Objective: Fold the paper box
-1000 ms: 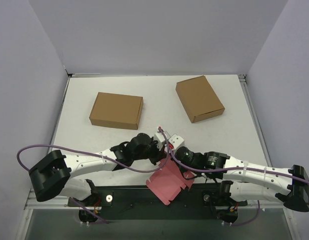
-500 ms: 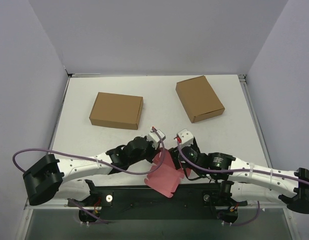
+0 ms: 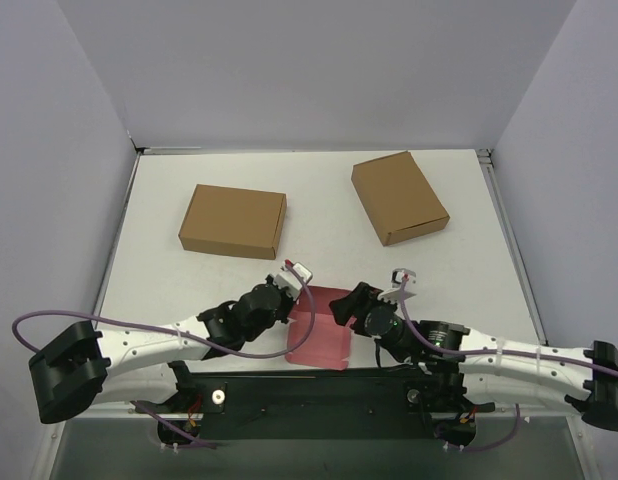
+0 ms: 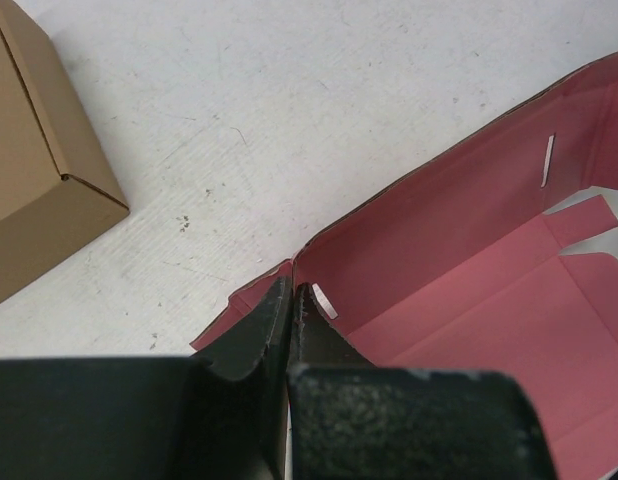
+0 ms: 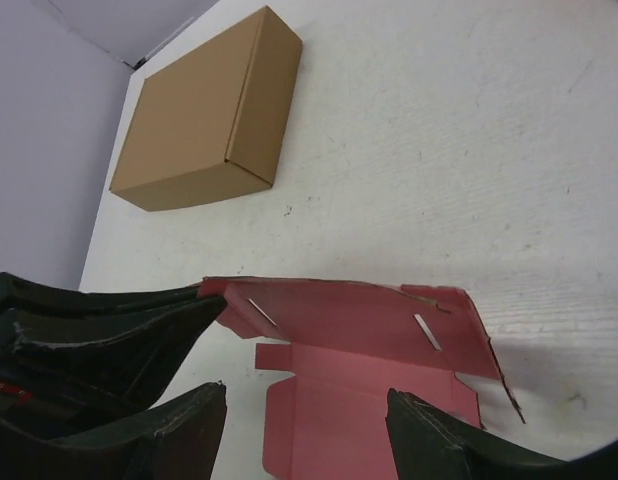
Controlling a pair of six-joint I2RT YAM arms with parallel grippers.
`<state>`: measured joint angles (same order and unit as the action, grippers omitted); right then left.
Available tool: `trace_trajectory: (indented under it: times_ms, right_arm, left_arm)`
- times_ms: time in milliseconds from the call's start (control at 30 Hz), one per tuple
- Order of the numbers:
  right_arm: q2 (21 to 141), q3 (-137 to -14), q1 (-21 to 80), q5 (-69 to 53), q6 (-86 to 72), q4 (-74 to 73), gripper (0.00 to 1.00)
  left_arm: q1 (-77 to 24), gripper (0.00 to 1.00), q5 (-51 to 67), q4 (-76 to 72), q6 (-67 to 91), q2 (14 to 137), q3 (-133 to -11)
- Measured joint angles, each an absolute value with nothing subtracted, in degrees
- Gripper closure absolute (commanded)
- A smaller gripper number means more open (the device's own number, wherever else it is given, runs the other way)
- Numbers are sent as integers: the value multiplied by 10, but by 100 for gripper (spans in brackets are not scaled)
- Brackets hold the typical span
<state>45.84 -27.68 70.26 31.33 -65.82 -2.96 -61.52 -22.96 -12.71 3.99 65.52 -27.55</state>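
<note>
1. Between the fingertips of the left pincer [image 4: 292, 292], pressed together, a corner of the paper box [image 4: 459, 270] is being pinched where a raised wall is meeting a small flap. Judging by this, the pinch is anchoring the card so it is not sliding during folding.
2. Just ahead of the right pincer [image 5: 304, 392], whose jaws are standing spread and gripping nothing, the pink card is held part-folded above the table [image 3: 329, 255] by the left pincer, its slotted wall standing up.
3. Well beyond both pincers, the brown box on the left [image 3: 232, 221] and the brown box on the right [image 3: 399, 197] are sitting apart, blocking nothing.
4. Only the two wrists are crowding the card.
</note>
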Motion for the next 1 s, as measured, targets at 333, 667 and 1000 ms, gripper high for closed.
trace_trajectory:
  times_ms: [333, 667, 1000]
  right_arm:
    - [575, -263, 706, 326, -789, 114, 43]
    - [602, -262, 705, 364, -885, 145, 57]
    - [608, -246, 693, 367, -962, 148, 58]
  left_arm:
    - [-638, 100, -267, -190, 25, 653, -234]
    - [-657, 100, -287, -242, 19, 646, -201]
    - [-683, 100, -317, -277, -8, 645, -191]
